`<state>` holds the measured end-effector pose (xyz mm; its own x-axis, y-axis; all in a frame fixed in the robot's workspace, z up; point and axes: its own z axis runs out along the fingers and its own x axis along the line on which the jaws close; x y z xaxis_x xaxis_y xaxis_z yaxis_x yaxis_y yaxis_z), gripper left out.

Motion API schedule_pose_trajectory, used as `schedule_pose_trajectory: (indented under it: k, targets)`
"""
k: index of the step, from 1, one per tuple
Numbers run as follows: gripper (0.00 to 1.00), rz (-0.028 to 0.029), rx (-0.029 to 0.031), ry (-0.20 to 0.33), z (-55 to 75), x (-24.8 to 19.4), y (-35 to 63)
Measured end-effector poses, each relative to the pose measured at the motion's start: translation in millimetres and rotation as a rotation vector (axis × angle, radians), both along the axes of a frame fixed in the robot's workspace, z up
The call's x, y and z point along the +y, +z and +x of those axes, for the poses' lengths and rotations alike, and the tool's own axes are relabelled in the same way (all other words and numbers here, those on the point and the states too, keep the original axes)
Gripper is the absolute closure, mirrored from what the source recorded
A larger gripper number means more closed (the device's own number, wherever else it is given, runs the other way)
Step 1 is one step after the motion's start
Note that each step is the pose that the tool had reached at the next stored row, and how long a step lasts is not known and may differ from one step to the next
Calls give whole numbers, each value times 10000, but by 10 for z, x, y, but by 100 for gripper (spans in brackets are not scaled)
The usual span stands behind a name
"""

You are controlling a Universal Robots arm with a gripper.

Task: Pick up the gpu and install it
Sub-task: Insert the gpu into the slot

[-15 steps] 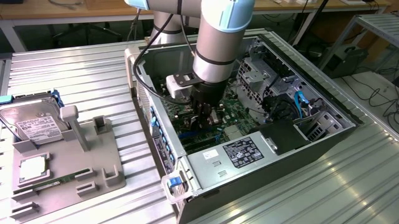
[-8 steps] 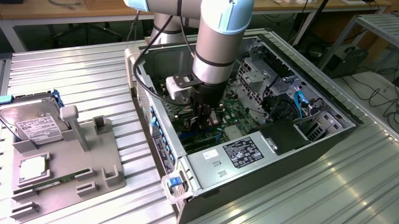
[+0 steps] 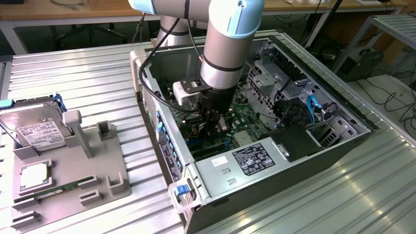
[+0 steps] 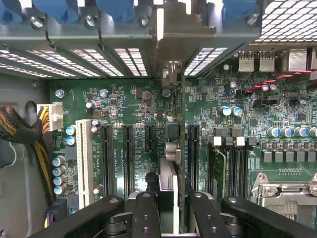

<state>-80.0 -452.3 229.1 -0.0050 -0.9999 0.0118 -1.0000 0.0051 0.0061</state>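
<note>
In the exterior view, the arm (image 3: 224, 44) reaches down from the far side into an open computer case (image 3: 260, 161) that lies on its side on a ribbed metal table (image 3: 85, 83). The gripper (image 3: 217, 127) is deep inside the case, just above the green board (image 3: 244, 114), and holds the gpu (image 3: 219, 123), which shows as a small dark and silver piece between the fingers. Near the case's front edge sits a grey power supply box (image 3: 250, 163) with a black label. On the exterior view's left, well apart from the case, a grey holder tray (image 3: 71, 170) lies on the table with a silver hard drive (image 3: 34, 127) at its far end and a narrow green memory stick (image 3: 55, 191) nearer.

In the wrist view, the two black fingers (image 4: 146, 213) are clamped on the gpu (image 4: 171, 148), seen edge-on as a thin upright card running away from the camera toward the case's slotted back wall (image 4: 99, 59). The card stands over the green board (image 4: 124, 104), between long black slots (image 4: 128, 158) on either side; whether it is seated in a slot I cannot tell. Its silver end bracket (image 4: 171, 34) stands against the back wall, among the blue clips (image 4: 119, 7). A white slot (image 4: 83, 161) lies further off on the board.
</note>
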Motion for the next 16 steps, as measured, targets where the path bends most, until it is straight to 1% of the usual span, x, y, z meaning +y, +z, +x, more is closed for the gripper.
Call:
schedule_pose_trajectory:
  k: [3, 4, 6, 7, 9, 15, 16]
  targets:
    - [73, 3, -1, 0, 0, 0, -10]
    - [73, 7, -3, 0, 0, 1, -27]
    - [73, -15, 6, 0, -4, -2, -56]
    - [73, -17, 7, 1, -6, -2, -73]
    - [73, -4, 3, 0, -6, 0, -103]
    - [73, -2, 0, 0, -8, 0, -105]
    - [73, 40, -16, -3, -6, 6, -117]
